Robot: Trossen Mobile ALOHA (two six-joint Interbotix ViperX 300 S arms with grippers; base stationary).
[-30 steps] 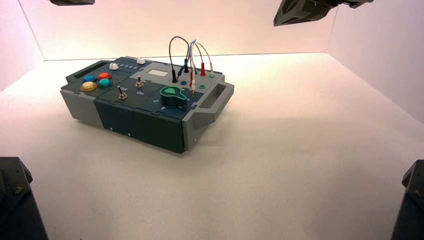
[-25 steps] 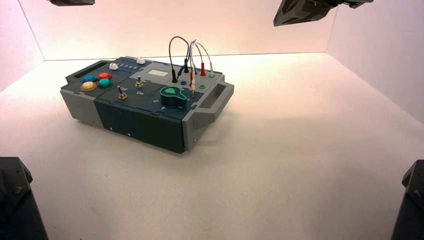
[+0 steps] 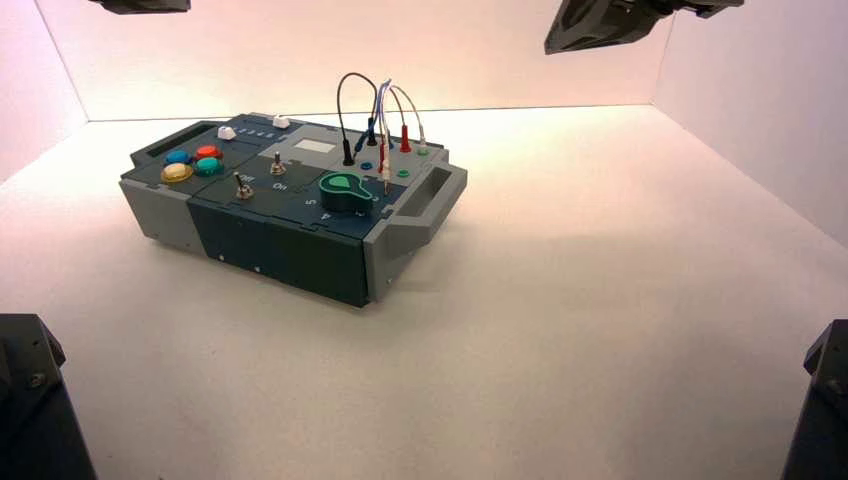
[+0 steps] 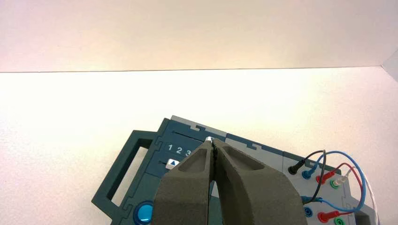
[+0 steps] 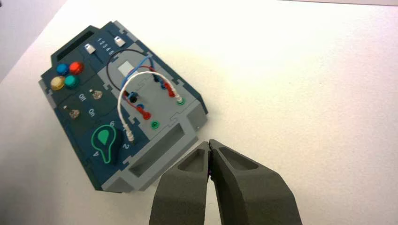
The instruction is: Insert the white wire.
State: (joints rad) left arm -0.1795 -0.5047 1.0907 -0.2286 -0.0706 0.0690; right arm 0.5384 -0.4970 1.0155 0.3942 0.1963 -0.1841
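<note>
Fingers pressed together on both my grippers, left [image 4: 213, 149] and right [image 5: 209, 149], holding nothing above the box [image 3: 250, 235]. White wire [image 5: 123, 96] arches over the box's jack corner, one plug seated, the other hanging beside the green knob [image 5: 105, 143].

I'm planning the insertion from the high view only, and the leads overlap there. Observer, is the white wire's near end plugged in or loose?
Observer: Loose. In the right wrist view, the white wire has one plug in a green socket. Its other plug ends beside the green knob.
Operator: Any free socket nearby?
Observer: Yes, an empty green socket sits close to that loose plug.
Operator: Are the tools open?
Observer: Both are shut. The right tool is off the box's handle end, and the left tool is above the box.
</note>
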